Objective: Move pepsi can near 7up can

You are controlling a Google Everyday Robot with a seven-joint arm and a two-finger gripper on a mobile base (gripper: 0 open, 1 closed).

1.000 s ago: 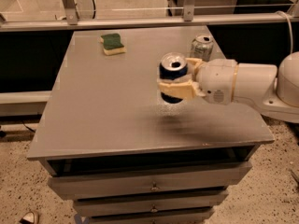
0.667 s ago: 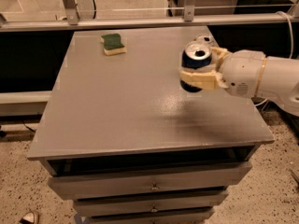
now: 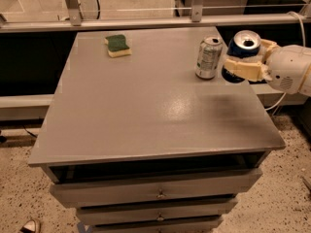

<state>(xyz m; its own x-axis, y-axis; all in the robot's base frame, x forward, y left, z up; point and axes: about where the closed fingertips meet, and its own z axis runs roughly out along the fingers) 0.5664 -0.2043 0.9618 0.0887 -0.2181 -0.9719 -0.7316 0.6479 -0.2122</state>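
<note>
The gripper (image 3: pixel 241 68) is clamping the pepsi can (image 3: pixel 246 42) just beside the 7up can (image 3: pixel 208 57), near the table's (image 3: pixel 146 115) right edge.

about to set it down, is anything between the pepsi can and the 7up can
Nothing visible. The gripper holds the pepsi can just right of the 7up can, at the right edge of the table, with only a narrow gap between them. The sponge lies far off, back left.

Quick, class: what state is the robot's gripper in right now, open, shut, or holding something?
Gripper: jaws shut on the pepsi can, holding it just right of the 7up can.
</note>
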